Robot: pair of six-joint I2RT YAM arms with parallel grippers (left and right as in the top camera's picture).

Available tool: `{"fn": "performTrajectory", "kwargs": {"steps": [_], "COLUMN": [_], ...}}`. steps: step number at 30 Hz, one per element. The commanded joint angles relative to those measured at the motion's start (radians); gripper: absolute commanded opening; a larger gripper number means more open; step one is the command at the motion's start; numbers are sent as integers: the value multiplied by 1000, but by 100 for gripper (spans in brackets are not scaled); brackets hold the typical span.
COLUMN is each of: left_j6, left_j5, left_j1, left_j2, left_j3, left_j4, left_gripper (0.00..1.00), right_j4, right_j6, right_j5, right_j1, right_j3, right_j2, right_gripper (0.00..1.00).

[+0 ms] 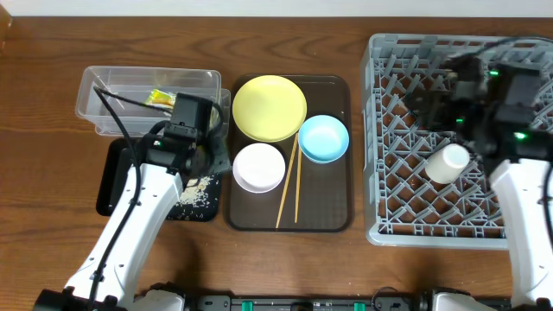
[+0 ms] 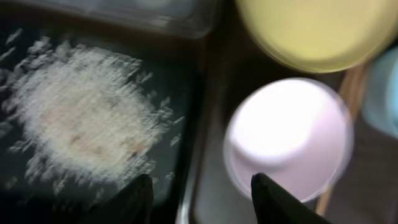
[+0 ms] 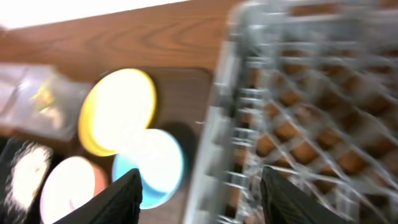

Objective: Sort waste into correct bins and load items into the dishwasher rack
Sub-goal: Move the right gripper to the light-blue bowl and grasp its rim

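- My left claw (image 2: 200, 198) was open and empty, above the border between the black tray (image 1: 112, 181), where the rice (image 2: 81, 124) lay, and the white bowl (image 2: 289, 137).
- My right claw (image 3: 199, 196) was wide apart and held nothing, over the rack (image 1: 373, 130); the white cup (image 1: 448, 162) lay inside it.
- The wrapper (image 1: 161, 98) sat in the clear tub (image 1: 95, 82), so I judged the waste was sorted and loading was the step in hand.
- The yellow plate (image 1: 270, 107), blue bowl (image 1: 323, 138) and chopsticks (image 1: 288, 186) waited on the brown tray (image 1: 333, 216).
- Next, I think, my left claw needed to take the white bowl by its rim.
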Motion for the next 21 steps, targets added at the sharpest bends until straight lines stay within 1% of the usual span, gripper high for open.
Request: {"fn": "performTrajectory", "kwargs": {"steps": [1, 4, 7, 10, 14, 17, 21], "left_j6": [-105, -125, -125, -125, -125, -125, -125], "left_j5": [-150, -148, -148, -146, -145, -145, -145], "left_j1": [11, 30, 48, 50, 50, 50, 50], "left_j2": [-13, -23, -34, -37, -37, -37, -37], "left_j3": [16, 16, 16, 16, 16, 16, 16], "left_j4": [-43, -61, -61, -61, -61, -61, -61], "left_gripper": [54, 54, 55, 58, 59, 60, 60], "right_j4": [17, 48, 87, 122, 188, 240, 272], "right_j6": [-66, -134, -201, -232, -231, -230, -230], "right_j5": [58, 243, 350, 377, 377, 412, 460], "right_j1": [132, 249, 339, 396, 436, 451, 465], "right_j3": [13, 13, 13, 13, 13, 13, 13], "right_j2": [10, 32, 73, 131, 230, 308, 402], "right_gripper": [57, 57, 52, 48, 36, 31, 30]}}
